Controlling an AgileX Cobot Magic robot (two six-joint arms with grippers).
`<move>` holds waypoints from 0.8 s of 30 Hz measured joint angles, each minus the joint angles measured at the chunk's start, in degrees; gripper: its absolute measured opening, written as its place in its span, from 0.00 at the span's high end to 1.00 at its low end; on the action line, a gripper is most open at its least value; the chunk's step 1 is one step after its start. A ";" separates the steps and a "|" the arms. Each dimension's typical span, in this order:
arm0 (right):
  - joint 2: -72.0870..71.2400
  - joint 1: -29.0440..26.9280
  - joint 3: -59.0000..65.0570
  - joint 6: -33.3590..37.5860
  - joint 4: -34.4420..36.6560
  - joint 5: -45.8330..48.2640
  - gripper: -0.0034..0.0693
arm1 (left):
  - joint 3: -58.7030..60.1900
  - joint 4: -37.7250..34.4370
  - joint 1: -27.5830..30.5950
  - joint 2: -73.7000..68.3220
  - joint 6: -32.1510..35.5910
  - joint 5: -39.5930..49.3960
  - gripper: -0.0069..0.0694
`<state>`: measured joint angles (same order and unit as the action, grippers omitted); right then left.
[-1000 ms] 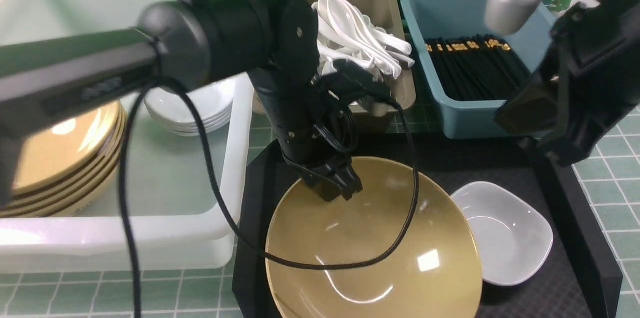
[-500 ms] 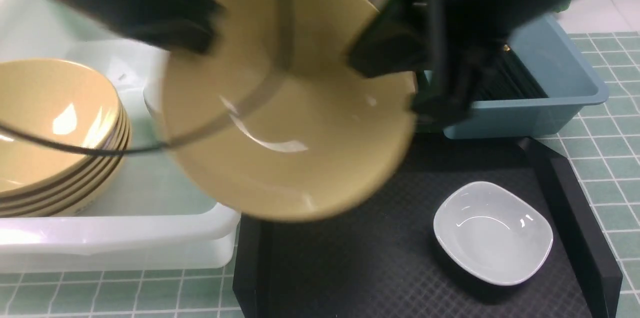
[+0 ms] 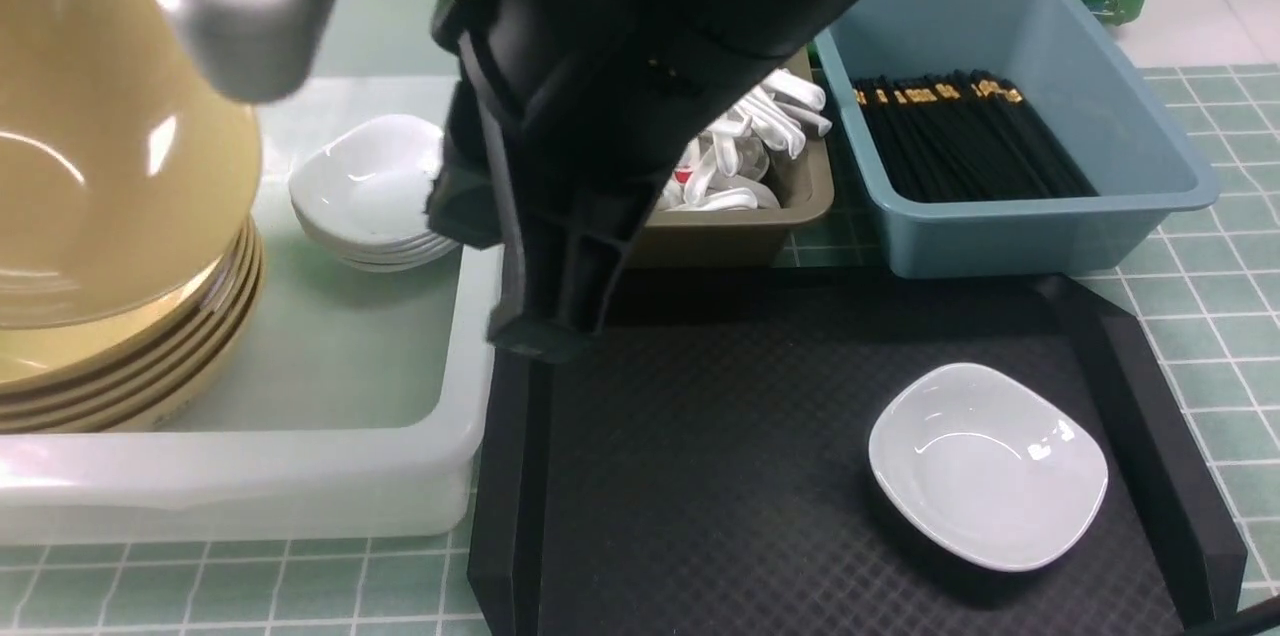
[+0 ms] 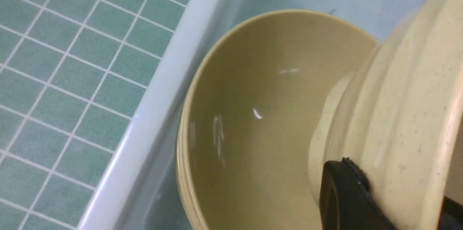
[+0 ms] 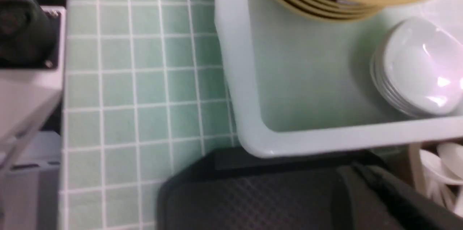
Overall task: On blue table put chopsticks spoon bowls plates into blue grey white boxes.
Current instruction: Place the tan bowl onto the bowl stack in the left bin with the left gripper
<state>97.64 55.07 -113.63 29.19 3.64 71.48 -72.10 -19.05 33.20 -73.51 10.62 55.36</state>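
**A:** What's the left pincer (image 4: 398, 206) up to?

**B:** It's pinching a yellow bowl (image 3: 90, 146) by the rim, with one black finger (image 4: 343, 194) flat on the outside. The bowl's tilted over the stack of bowls (image 3: 200, 356) in the white box (image 3: 250, 476), around 9 o'clock in the front view.

**A:** And the right pincer (image 3: 545, 316)?

**B:** Dead centre, and I can't tell if it's spread or pressed together. There's a pile of plates (image 3: 370, 186) at the stack's 3 o'clock, in the same box. Spoons (image 3: 790, 106) are in the grey box (image 3: 740, 236) at 12, chopsticks (image 3: 960, 136) in the blue box (image 3: 1000, 241) at 2. One plate (image 3: 985, 466) sits alone on the black tray (image 3: 720, 476) at 4. Green tiled table (image 3: 1220, 296) underneath.
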 joint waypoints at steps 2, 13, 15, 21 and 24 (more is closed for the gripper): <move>0.00 0.00 -0.06 0.00 -2.41 0.52 0.89 | 0.05 -0.16 -0.01 -2.97 0.07 -1.42 0.90; 0.00 0.00 -0.25 -0.05 -5.24 0.83 0.89 | 0.38 6.04 0.06 -12.98 1.43 -2.71 0.67; 0.00 0.00 -0.25 -0.05 -5.28 0.83 0.89 | 0.38 6.47 0.06 -12.98 1.43 -2.50 0.57; -0.05 -2.44 0.69 -2.44 -5.29 0.83 0.89 | -4.20 8.71 -1.37 -9.51 1.50 -0.27 0.14; -0.05 -4.38 0.88 -4.07 -5.45 0.84 0.89 | -8.75 10.29 -3.24 -7.70 1.16 2.26 0.07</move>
<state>97.59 50.69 -112.75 25.12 -1.82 72.32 -80.85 -8.76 29.95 -81.21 11.78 57.62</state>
